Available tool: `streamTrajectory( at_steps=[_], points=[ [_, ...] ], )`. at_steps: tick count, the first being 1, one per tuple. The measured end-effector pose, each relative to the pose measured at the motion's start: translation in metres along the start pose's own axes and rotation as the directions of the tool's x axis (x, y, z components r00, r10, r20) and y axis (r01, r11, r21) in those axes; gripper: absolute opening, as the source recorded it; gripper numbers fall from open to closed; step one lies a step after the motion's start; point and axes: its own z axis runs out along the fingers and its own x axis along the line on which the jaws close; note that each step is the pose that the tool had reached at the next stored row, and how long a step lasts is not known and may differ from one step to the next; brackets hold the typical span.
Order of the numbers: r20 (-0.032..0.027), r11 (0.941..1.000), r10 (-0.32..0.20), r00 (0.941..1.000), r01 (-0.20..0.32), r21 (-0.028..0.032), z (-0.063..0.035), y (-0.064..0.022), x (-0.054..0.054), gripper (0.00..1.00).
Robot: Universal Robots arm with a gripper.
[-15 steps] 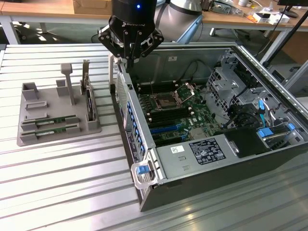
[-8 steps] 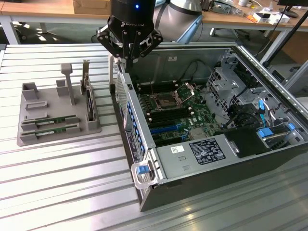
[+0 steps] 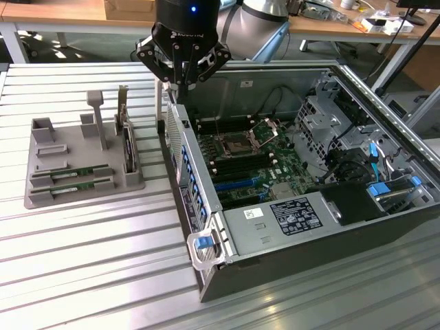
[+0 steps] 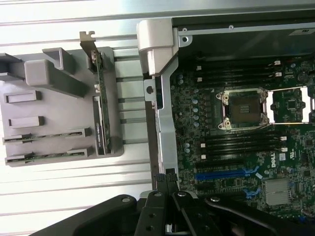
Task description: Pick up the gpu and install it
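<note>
chassis (image 3: pixel 309 265): open, I hang over its wall; low sweep could clip rim.
tray (image 3: pixel 38 199): well apart from me.
gripper (image 3: pixel 180 84): my jaws pressed together, empty.
gpu (image 3: pixel 72 172): lies slotted in tray (two RAM sticks beside it).

White lettering on the black body of the gripper (image 3: pixel 180 82), at the far side of the scene, reads ROBOTIQ, upright in the exterior view. In the wrist view a small white DELL mark stands on the green motherboard (image 4: pixel 192 123), near one end of the blue slot (image 4: pixel 226 174). The black label (image 3: pixel 297 214) and the white sticker (image 3: pixel 254 213) on the near metal cover (image 3: pixel 275 237) carry print too small to read.
</note>
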Motion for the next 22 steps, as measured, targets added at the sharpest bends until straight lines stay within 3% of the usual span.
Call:
streamTrajectory(
  at_steps=[22],
  points=[
    [0.0001,1.0000,0.000,1.0000,0.000,0.0000,-0.0002,-0.0005,0.0070,0.11]
  ],
)
